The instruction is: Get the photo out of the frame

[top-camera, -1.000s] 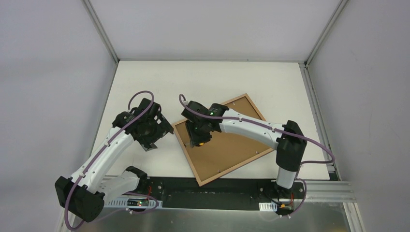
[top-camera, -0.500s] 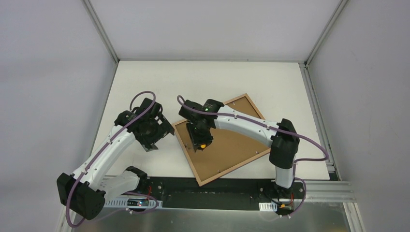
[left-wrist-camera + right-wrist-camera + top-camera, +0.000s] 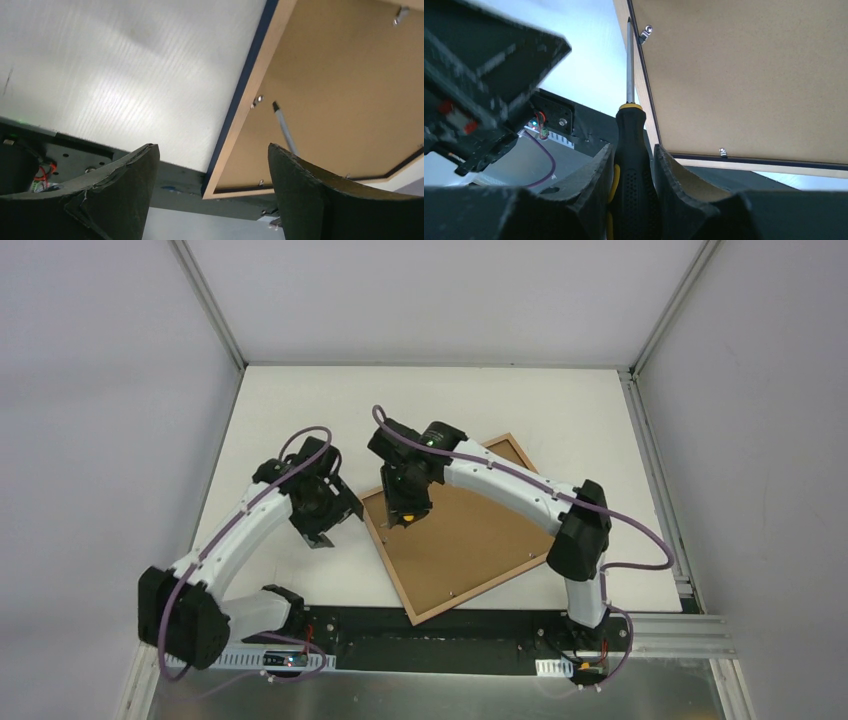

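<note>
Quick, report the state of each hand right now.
Left hand: open, holding nothing.
Right hand: closed on the screwdriver.

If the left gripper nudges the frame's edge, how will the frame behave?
The frame lies flat, back up, on the smooth white table, so it would probably slide or pivot rather than tip. Its thin rim and fibreboard back look stiff and fairly light. The screwdriver by its edge clip may also shift it.

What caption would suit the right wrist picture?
Right gripper holding a screwdriver, tip beside a metal clip on the back of the frame.
</note>
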{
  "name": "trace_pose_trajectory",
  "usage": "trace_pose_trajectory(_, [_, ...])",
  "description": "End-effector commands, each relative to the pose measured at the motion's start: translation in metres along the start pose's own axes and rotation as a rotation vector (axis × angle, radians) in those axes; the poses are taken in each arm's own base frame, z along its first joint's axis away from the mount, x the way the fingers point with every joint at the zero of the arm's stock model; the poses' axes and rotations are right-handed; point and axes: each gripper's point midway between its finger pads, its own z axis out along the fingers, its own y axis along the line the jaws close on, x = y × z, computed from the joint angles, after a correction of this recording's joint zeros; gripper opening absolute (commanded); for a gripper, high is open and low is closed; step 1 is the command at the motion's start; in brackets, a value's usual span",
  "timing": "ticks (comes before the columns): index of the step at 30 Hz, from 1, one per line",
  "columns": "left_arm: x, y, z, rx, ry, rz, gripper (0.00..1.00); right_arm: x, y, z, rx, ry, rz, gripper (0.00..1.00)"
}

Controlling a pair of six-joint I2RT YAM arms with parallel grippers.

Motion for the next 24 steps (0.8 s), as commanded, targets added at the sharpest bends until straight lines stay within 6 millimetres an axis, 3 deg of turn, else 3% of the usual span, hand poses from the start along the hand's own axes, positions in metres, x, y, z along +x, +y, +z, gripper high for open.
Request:
trace_pose_trajectory(1, [-0.018, -0.026, 0.028, 0.015, 0.080, -0.019, 0.84, 0.003, 0.002, 0.005, 0.024, 0.041, 0.045, 0.00])
trace_pose_trajectory(3, [-0.024, -0.042, 0.040, 0.049, 0.106, -0.011, 0.84, 0.001, 0.003, 0.007, 0.026, 0.052, 0.051, 0.00])
trace_pose_trajectory(7, [-0.031, -0.052, 0.061, 0.014, 0.144, 0.038, 0.78, 0.001, 0.004, 0.012, 0.029, 0.081, 0.058, 0.00])
trace_pose_trajectory(11, [-0.036, -0.049, 0.075, -0.020, 0.132, 0.055, 0.68, 0.004, 0.001, 0.013, 0.047, 0.095, 0.059, 0.00])
trace_pose_trajectory(17, [-0.026, -0.044, 0.091, -0.024, 0.161, 0.031, 0.57, 0.013, -0.001, 0.013, 0.061, 0.121, 0.043, 0.00])
trace_pose_trajectory(24, [-0.024, -0.038, 0.107, -0.044, 0.165, 0.048, 0.49, 0.021, 0.000, 0.016, 0.068, 0.150, 0.013, 0.00])
